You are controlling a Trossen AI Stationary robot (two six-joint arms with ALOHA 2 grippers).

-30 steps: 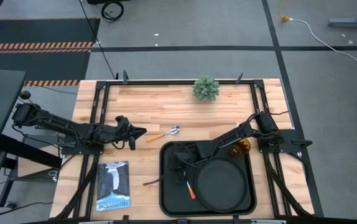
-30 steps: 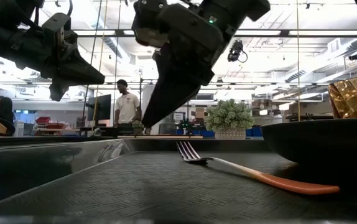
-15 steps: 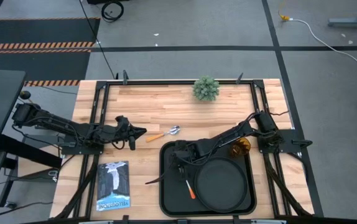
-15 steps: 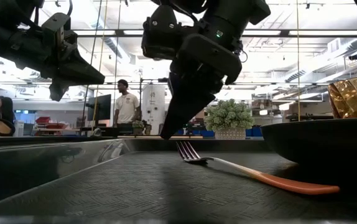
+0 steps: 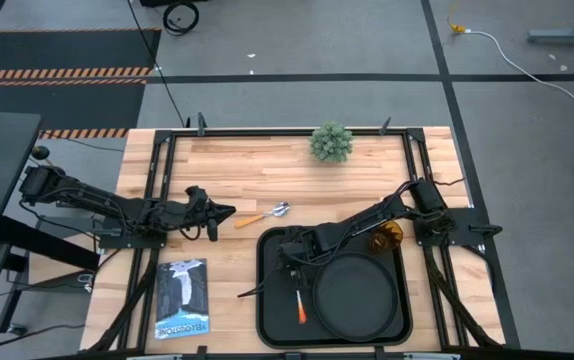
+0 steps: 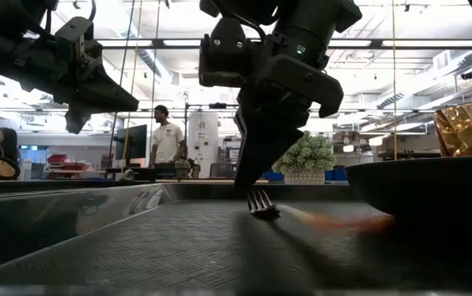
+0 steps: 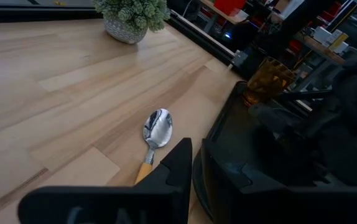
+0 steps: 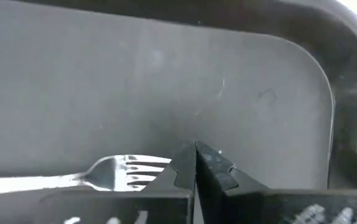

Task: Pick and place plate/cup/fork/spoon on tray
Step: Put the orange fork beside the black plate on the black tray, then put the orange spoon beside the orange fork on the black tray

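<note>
A: Where does the fork (image 5: 298,296) lie?

B: It lies flat on the floor of the tray (image 5: 273,320), in the tray's left half, just beside the left rim of the plate (image 5: 356,298). Its tines (image 8: 136,169) point toward the far edge of the bench (image 5: 257,165) and its orange handle toward the near edge. In the low view the handle shows blurred.

A: And the right claw (image 5: 294,258)?

B: It is low over the tray near its far left corner, right at the tines. In the right wrist view its two fingertips (image 8: 213,163) are pressed together with nothing between them, the tips just beside the tines on the tray floor. The low view shows the same claw (image 6: 256,177) coming down to the fork's head.

A: What about the rest of the set?

B: The plate sits in the right half of the tray. The cup (image 5: 387,237) stands at the tray's far right corner, next to the plate; whether it is on the tray or just off its rim cannot be told. The spoon (image 5: 263,214) lies on the bare bench, off the tray's far left corner, bowl toward the right edge.

A: The left claw (image 5: 225,211)?

B: It hangs over the left half of the bench, just beside the spoon's handle end. It is nearly closed.

A: Anything else on the bench?

B: A small plant (image 5: 331,142) stands by the far edge, and a booklet (image 5: 183,297) lies near the near edge, left of the tray.
</note>
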